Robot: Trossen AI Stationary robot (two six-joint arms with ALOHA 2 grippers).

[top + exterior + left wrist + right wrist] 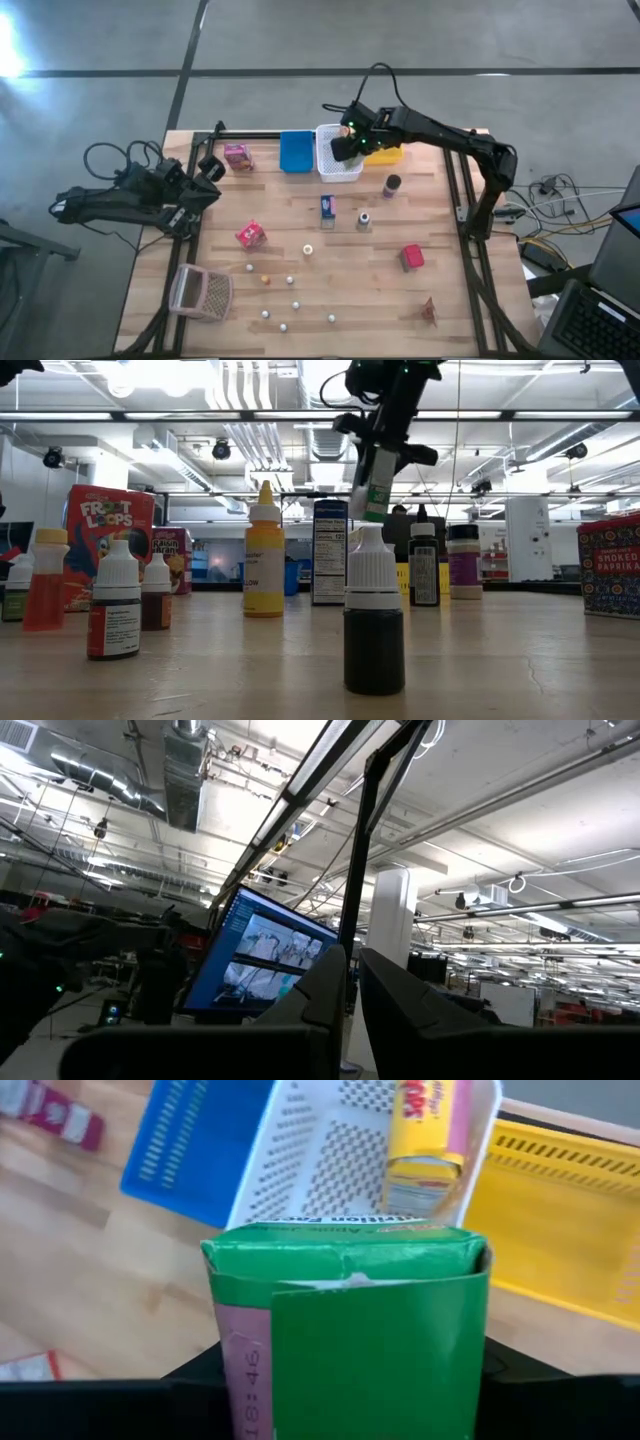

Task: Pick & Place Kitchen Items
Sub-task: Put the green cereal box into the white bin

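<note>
— Overhead, where does the sorting stand?

— Early, by the look of it. Right claw (347, 146) grips a green box (345, 1330) above the white bin (338, 170), jaws clamped on its sides. One yellow box (428, 1130) already lies inside that bin. The blue bin (296, 152) and yellow bin (385, 154) flank it; no contents can be made out in either.

— And what remains?

— Most of it. A pink box (238, 156), a red box (250, 234), a blue box (328, 206), a dark jar (391, 184), a grey jar (364, 220) and another red box (412, 257) sit scattered on the tabletop (420, 215). Small dropper bottles dot the near side, beside a mesh basket (202, 292).

— The other arm?

— Left claw (205, 170) waits at the tabletop's left edge, fingers (325, 995) closed on nothing.
</note>
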